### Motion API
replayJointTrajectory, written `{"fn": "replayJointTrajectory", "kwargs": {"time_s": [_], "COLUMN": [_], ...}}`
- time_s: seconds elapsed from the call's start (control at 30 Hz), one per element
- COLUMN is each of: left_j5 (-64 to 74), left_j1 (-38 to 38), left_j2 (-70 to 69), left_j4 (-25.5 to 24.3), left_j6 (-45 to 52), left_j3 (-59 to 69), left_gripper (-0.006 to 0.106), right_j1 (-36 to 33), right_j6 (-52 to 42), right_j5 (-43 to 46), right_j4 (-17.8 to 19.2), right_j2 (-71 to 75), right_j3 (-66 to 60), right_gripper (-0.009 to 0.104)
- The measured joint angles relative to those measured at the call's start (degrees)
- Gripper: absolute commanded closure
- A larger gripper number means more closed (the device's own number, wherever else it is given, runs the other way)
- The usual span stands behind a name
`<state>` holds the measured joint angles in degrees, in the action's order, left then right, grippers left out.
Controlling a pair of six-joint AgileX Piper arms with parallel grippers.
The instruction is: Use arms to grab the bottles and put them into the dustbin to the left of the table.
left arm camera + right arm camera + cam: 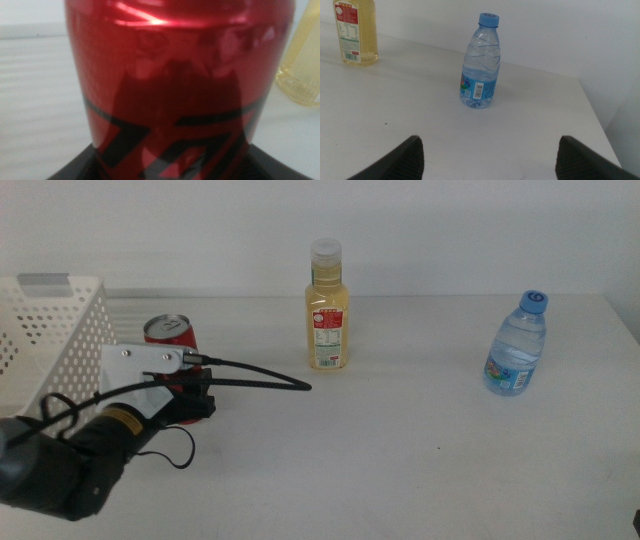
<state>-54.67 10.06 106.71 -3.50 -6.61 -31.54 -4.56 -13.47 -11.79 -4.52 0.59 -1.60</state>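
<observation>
Middle view: left gripper [190, 395] at the upright can [170, 332] beside the bin [60, 330], grip unclear; right gripper [487, 155] gapes wide, waiting.

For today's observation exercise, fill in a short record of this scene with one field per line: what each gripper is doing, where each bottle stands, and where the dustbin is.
left gripper: at the red cola can, jaws either side of its middle; grip not clear
right gripper: open, waiting back from the water bottle
red cola can: upright on the table, beside the dustbin
yellow juice bottle: upright, mid-table near the wall
water bottle: upright, blue cap, toward the table's right side
dustbin: white perforated basket at the table's left edge
</observation>
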Motion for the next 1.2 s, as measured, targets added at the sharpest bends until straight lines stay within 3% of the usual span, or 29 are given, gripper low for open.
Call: {"fn": "replayJointTrajectory", "kwargs": {"time_s": [0.33,0.53,0.73,0.93,1.03,1.2], "left_j5": [21.9,44.5,68.4,81.4,86.7,96.9], "left_j1": [0.0,0.0,0.0,0.0,-0.9,-7.5], "left_j2": [-18.0,-26.7,-29.7,-29.8,-29.8,-28.1], "left_j4": [-1.9,-2.5,-2.5,-2.2,-0.2,7.1], "left_j6": [-0.7,-3.0,-3.1,-2.3,1.6,11.7], "left_j3": [-0.1,-6.1,-15.6,-22.7,-26.1,-33.8], "left_gripper": [0.105,0.105,0.105,0.105,0.105,0.105], "right_j1": [0.0,0.0,0.0,0.0,0.0,0.0], "right_j6": [0.0,0.0,0.0,0.0,0.0,0.0], "right_j5": [0.0,0.0,0.0,0.0,0.0,0.0], "right_j4": [0.0,0.0,0.0,0.0,0.0,0.0], "right_j2": [0.0,0.0,0.0,0.0,0.0,0.0], "right_j3": [0.0,0.0,0.0,0.0,0.0,0.0], "right_gripper": [0.025,0.025,0.025,0.025,0.025,0.025]}}
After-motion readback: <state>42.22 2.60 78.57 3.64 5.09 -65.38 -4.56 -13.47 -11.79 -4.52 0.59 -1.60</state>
